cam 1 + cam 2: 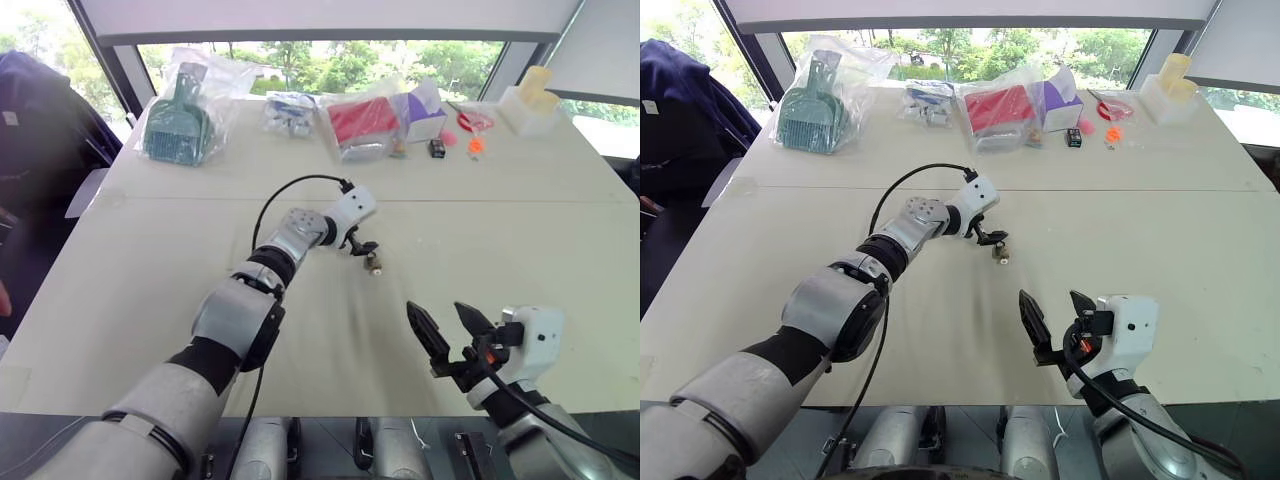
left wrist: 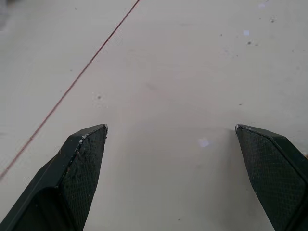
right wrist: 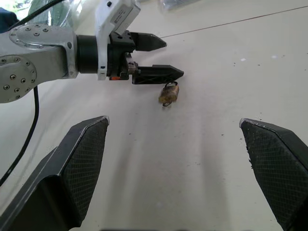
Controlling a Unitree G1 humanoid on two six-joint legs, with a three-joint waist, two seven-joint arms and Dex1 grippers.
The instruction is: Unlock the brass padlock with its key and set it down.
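The brass padlock (image 3: 169, 92) is tiny and lies on the white table (image 1: 520, 230), near its middle; it also shows in the head views as padlock (image 1: 374, 262). My left gripper (image 3: 172, 58) reaches over it, open, with the lower fingertip (image 3: 178, 73) just above the lock and nothing between the jaws. In its own wrist view the left gripper (image 2: 171, 127) frames bare table. My right gripper (image 1: 436, 308) hovers open near the table's front edge, pointing toward the lock, well short of it. The key is too small to make out.
Along the far edge stand a green scoop in a plastic bag (image 1: 180, 118), a bagged red box (image 1: 360, 122), a purple box (image 1: 425, 108), a white foam block (image 1: 528, 100) and small orange and black trinkets (image 1: 475, 146). A dark jacket (image 1: 35, 130) hangs at the left.
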